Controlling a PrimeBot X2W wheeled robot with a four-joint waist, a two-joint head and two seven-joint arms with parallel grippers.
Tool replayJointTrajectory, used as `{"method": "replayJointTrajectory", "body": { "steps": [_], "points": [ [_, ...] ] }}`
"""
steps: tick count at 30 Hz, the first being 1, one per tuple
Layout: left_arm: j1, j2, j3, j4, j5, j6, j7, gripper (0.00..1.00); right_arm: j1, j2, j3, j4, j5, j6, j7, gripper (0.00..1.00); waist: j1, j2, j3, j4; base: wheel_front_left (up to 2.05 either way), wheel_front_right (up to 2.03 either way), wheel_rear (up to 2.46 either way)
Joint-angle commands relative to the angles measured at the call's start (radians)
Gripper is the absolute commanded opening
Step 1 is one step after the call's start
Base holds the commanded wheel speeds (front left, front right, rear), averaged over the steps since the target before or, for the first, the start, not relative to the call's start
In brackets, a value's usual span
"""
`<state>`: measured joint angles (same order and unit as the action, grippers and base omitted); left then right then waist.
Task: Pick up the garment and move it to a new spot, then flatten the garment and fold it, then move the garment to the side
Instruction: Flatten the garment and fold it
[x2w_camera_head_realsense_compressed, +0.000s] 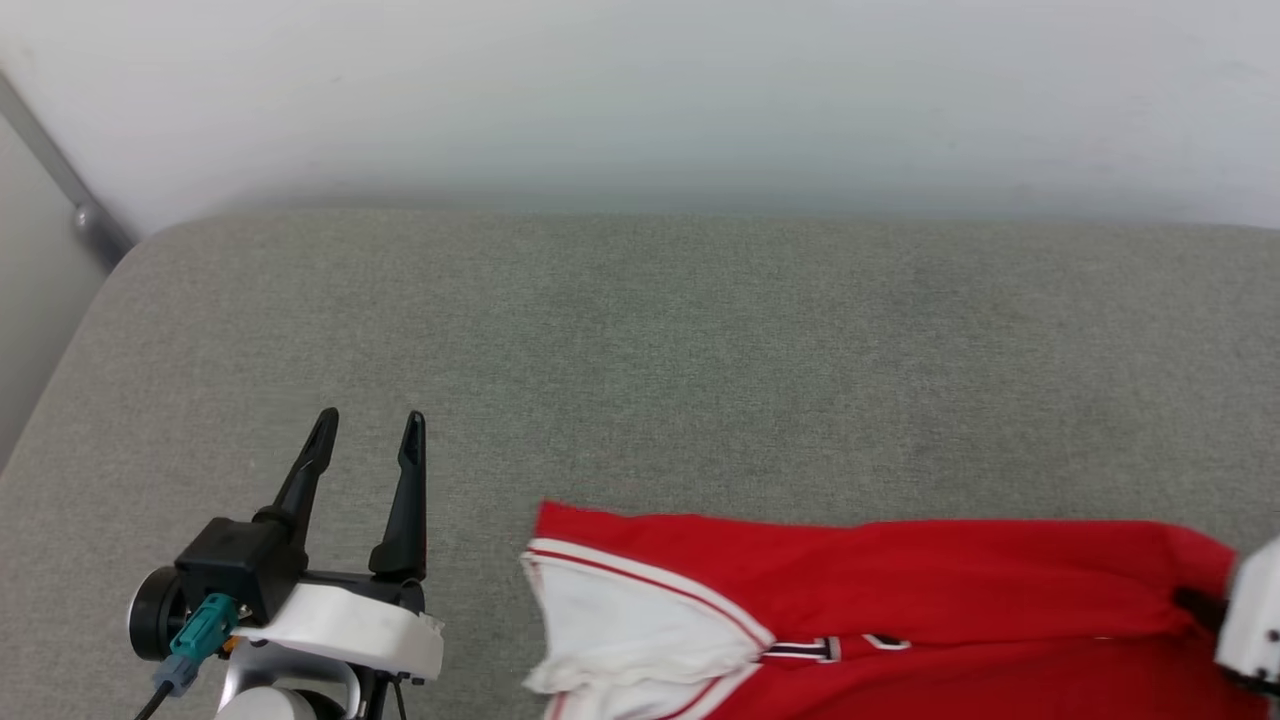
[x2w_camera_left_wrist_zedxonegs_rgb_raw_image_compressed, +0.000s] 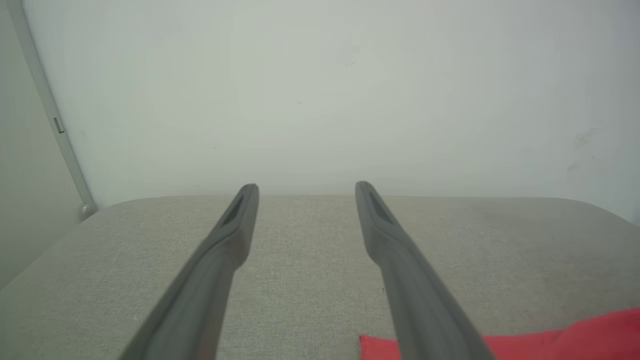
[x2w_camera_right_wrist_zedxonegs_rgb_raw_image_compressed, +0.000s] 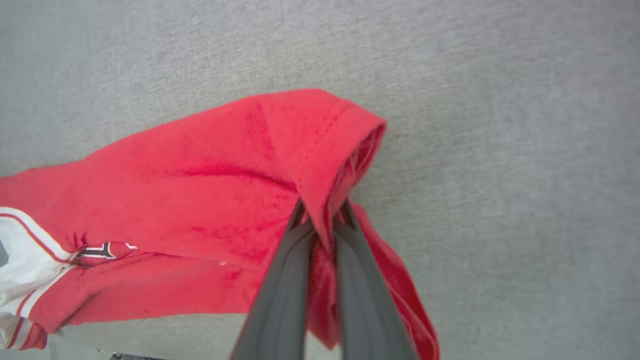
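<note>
The garment (x2w_camera_head_realsense_compressed: 900, 580) is a red shirt with a white, stripe-trimmed sleeve (x2w_camera_head_realsense_compressed: 620, 620). It lies bunched along the near edge of the grey cushioned surface (x2w_camera_head_realsense_compressed: 640, 350). In the right wrist view my right gripper (x2w_camera_right_wrist_zedxonegs_rgb_raw_image_compressed: 322, 207) is shut on a red fold of the garment (x2w_camera_right_wrist_zedxonegs_rgb_raw_image_compressed: 200, 190), near its hem corner. In the head view the right gripper (x2w_camera_head_realsense_compressed: 1200, 605) sits at the shirt's right end. My left gripper (x2w_camera_head_realsense_compressed: 371, 417) stands open above bare fabric, left of the sleeve, with nothing between its fingers. In the left wrist view the left gripper (x2w_camera_left_wrist_zedxonegs_rgb_raw_image_compressed: 306, 186) shows a red garment (x2w_camera_left_wrist_zedxonegs_rgb_raw_image_compressed: 575, 335) corner at the lower right.
A pale wall (x2w_camera_head_realsense_compressed: 640, 90) rises right behind the cushioned surface. A grey metal rail (x2w_camera_head_realsense_compressed: 60, 170) runs down the far left corner. The surface's left edge (x2w_camera_head_realsense_compressed: 60, 390) curves away near my left arm. Bare grey fabric stretches beyond the shirt.
</note>
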<state>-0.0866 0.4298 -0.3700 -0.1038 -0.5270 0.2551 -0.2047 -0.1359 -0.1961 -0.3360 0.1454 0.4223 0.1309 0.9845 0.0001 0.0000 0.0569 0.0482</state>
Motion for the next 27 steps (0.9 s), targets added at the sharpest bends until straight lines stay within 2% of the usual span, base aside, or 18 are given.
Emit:
{"method": "replayJointTrajectory", "body": {
  "steps": [1, 5, 8, 13, 16, 18, 21, 27],
  "points": [
    [0.01, 0.004, -0.002, -0.004, 0.007, 0.002, 0.003, 1.0, -0.018, -0.013, -0.039, -0.007, -0.018, 0.0, 0.009, 0.0, -0.0001, 0.0, -0.001, -0.005, 0.0, 0.0, 0.0],
    [0.011, 0.003, -0.009, -0.004, 0.009, 0.002, 0.004, 1.0, -0.043, -0.036, -0.164, -0.03, -0.064, 0.0, 0.049, 0.0, -0.0001, 0.0, -0.002, -0.011, 0.0, 0.0, 0.0],
    [0.014, 0.005, -0.013, 0.001, 0.01, 0.002, 0.003, 1.0, -0.058, -0.025, -0.226, -0.044, -0.086, 0.0, 0.102, 0.0, -0.0001, 0.0, -0.004, -0.017, 0.0, 0.0, 0.0],
    [0.023, 0.008, -0.022, 0.01, 0.012, 0.004, 0.006, 1.0, -0.086, 0.092, -0.266, -0.076, -0.045, 0.0, 0.235, 0.0, -0.0001, 0.0, -0.016, -0.026, 0.0, 0.0, 0.0],
    [0.024, 0.007, -0.031, 0.016, 0.014, 0.002, 0.011, 1.0, -0.089, 0.137, -0.263, -0.079, 0.053, 0.0, 0.3, 0.0, -0.0001, 0.0, -0.026, -0.024, 0.0, 0.0, 0.0],
    [0.024, 0.005, -0.038, 0.019, 0.014, 0.0, 0.015, 1.0, -0.078, 0.146, -0.237, -0.047, 0.154, 0.0, 0.325, 0.0, -0.0001, 0.0, -0.032, -0.018, 0.0, 0.0, 0.0],
    [0.023, 0.003, -0.047, 0.023, 0.013, -0.002, 0.022, 1.0, -0.055, 0.146, -0.16, 0.039, 0.328, 0.0, 0.294, 0.0, -0.0001, 0.0, -0.042, -0.011, 0.0, 0.0, 0.0],
    [0.02, 0.006, -0.06, 0.024, 0.007, -0.006, 0.041, 1.0, -0.033, 0.146, 0.103, 0.182, 0.621, 0.0, 0.128, 0.0, -0.0001, 0.0, -0.053, 0.009, 0.0, 0.0, 0.0]
  ]
}}
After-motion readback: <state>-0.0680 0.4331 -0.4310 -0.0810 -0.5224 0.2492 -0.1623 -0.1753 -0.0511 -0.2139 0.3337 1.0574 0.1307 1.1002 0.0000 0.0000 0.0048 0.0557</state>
